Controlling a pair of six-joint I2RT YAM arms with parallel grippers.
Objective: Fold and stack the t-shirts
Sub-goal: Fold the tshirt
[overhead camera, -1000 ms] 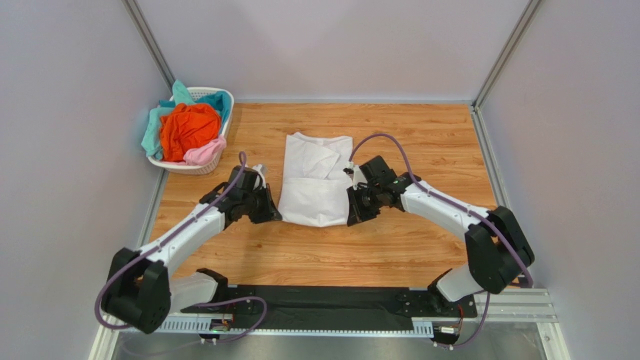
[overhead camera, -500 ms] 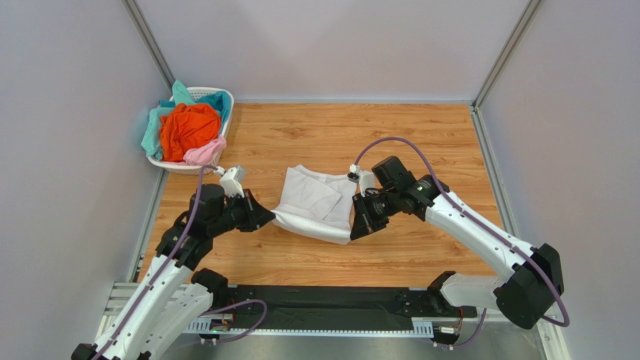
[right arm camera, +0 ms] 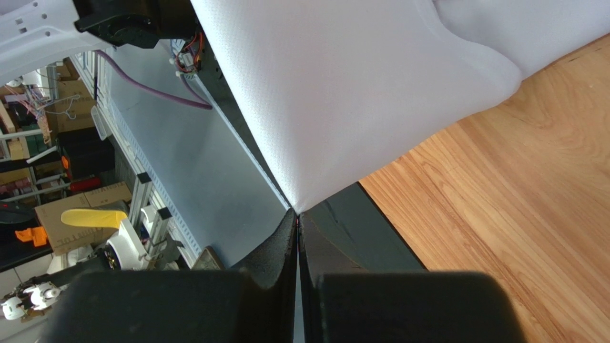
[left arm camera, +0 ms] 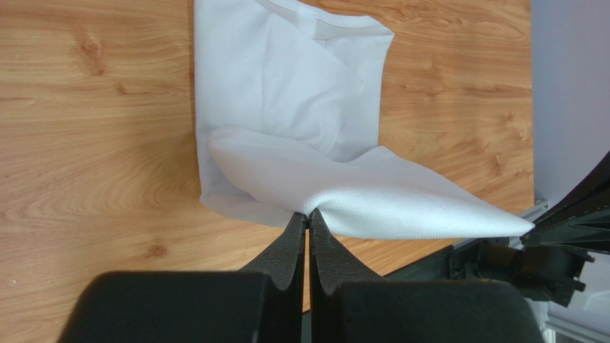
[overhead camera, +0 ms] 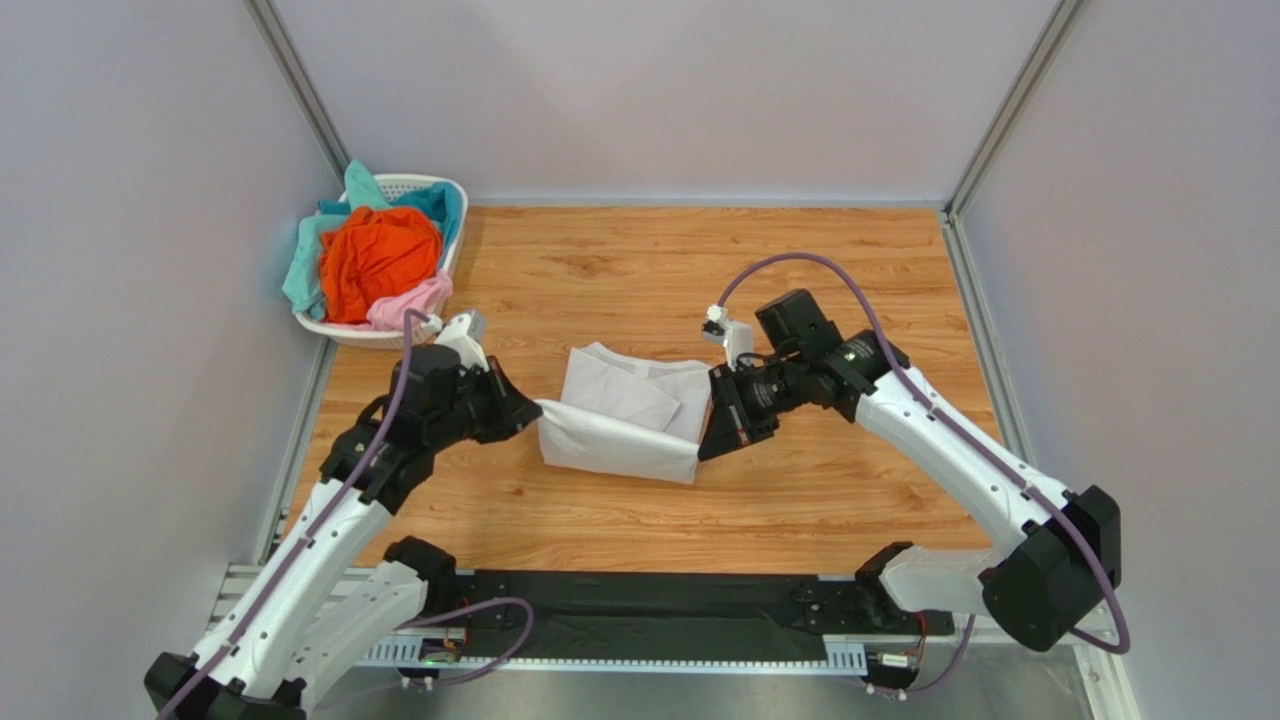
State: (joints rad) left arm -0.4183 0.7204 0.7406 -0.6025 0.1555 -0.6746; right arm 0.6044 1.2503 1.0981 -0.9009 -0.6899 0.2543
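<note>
Left claw point(left arm camera: 306, 220) pinched tight on near-left corner of white t-shirt point(overhead camera: 628, 417) | right claw point(right arm camera: 297, 213) pinched tight on near-right corner | both arms angled inward, near edge raised taut between them | far half flat on surface point(overhead camera: 842, 285)

Top view: the fingertips of the left gripper point(overhead camera: 534, 420) and right gripper point(overhead camera: 703, 447) are visible at the near corners of the white t-shirt point(overhead camera: 628, 428), whose raised fold conceals the cloth and table point(overhead camera: 842, 270) beneath it. Right wrist view: the white t-shirt runs off the top edge. Left of the white t-shirt, the basket point(overhead camera: 452, 225) shows only part of its rim, the teal t-shirt point(overhead camera: 308, 258) and pink t-shirt point(overhead camera: 409, 306) lying largely buried under the orange t-shirt point(overhead camera: 376, 255).
</note>
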